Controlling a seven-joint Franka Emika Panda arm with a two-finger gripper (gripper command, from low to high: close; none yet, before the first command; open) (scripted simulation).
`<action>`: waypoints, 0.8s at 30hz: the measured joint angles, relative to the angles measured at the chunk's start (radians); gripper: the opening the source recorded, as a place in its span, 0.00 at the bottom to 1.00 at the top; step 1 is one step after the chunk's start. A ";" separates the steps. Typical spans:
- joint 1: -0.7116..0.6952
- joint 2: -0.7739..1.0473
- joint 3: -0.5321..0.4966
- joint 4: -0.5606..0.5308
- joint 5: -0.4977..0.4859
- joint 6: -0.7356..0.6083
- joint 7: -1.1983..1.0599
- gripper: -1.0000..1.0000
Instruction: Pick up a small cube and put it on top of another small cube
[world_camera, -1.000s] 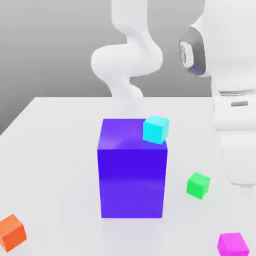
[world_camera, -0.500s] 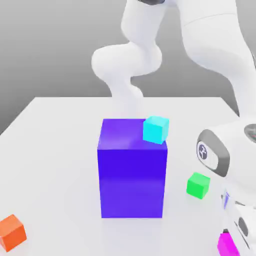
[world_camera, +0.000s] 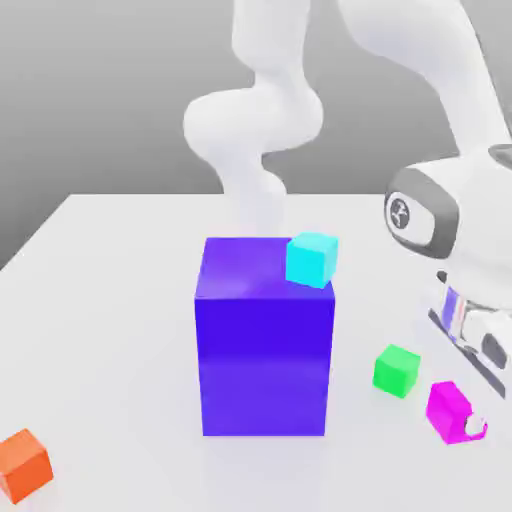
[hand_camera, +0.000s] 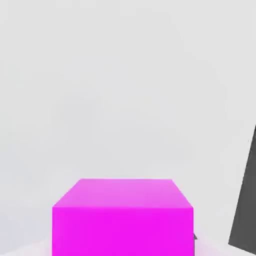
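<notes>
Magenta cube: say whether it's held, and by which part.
Yes, the magenta cube is held in the tool, gripped by its sides, with its top face left free.

A: What is cut off in the exterior view?
B: The arm (world_camera: 430, 60) leaves at the top and right edges. The orange cube (world_camera: 22, 466) is clipped by the left edge.
A: And hidden?
B: A white fingertip covers part of the magenta cube (world_camera: 449, 410).
A: The hand view?
B: The bottom edge crops that cube; a dark shape (hand_camera: 245, 205) runs off, unidentifiable.
</notes>
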 joint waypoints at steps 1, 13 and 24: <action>0.002 -0.031 0.004 -0.032 -0.011 0.000 -0.022 0.00; 0.122 -0.367 0.037 -0.430 0.024 0.070 -0.392 0.00; 0.154 -0.159 0.032 -0.441 0.079 0.292 -0.452 0.00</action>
